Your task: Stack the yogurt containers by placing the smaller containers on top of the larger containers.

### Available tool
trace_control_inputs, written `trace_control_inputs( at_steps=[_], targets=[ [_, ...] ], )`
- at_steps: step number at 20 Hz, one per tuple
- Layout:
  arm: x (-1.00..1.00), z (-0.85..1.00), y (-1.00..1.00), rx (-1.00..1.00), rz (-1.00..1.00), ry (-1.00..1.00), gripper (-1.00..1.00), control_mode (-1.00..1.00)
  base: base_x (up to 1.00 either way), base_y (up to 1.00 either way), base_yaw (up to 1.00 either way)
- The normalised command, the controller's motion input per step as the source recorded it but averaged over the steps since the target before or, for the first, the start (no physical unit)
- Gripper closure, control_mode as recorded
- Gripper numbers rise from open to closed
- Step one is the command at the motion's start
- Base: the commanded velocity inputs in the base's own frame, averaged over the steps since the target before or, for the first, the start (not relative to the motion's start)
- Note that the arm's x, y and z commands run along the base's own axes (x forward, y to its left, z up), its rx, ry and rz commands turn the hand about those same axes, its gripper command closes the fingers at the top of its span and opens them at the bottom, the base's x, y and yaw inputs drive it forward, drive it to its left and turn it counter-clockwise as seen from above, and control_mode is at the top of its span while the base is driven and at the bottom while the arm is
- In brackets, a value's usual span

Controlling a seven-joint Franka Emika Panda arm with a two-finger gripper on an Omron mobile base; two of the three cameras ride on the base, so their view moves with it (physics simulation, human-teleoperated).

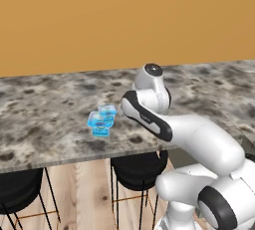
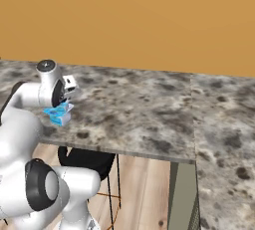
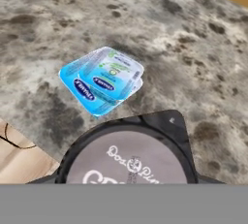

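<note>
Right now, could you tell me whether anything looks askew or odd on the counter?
Nothing spilled or damaged. One light-blue tub sits on the other off-centre, toward one side. The dark cup is close under the hand camera.

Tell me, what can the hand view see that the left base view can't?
Hand view: a dark round cup very close up, its grey lid carrying pale writing. Left base view: the white arm and the black stools lower down. Both: the two light-blue tubs sitting together on the speckled counter, plus a bit of wooden floor.
</note>
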Motion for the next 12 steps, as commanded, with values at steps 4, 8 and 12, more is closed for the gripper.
trace_control_inputs(
  at_steps=[4, 8, 12],
  targets=[
    [0.01, 0.14, 0.18, 0.01, 0.00, 0.00, 1.00, -1.00, 0.00, 0.00, 0.00],
    [0.02, 0.08, 0.13, 0.00, 0.00, 0.00, 1.00, -1.00, 0.00, 0.00, 0.00],
    [0.04, 0.00, 0.12, 0.00, 0.00, 0.00, 1.00, -1.00, 0.00, 0.00, 0.00]
  ],
)
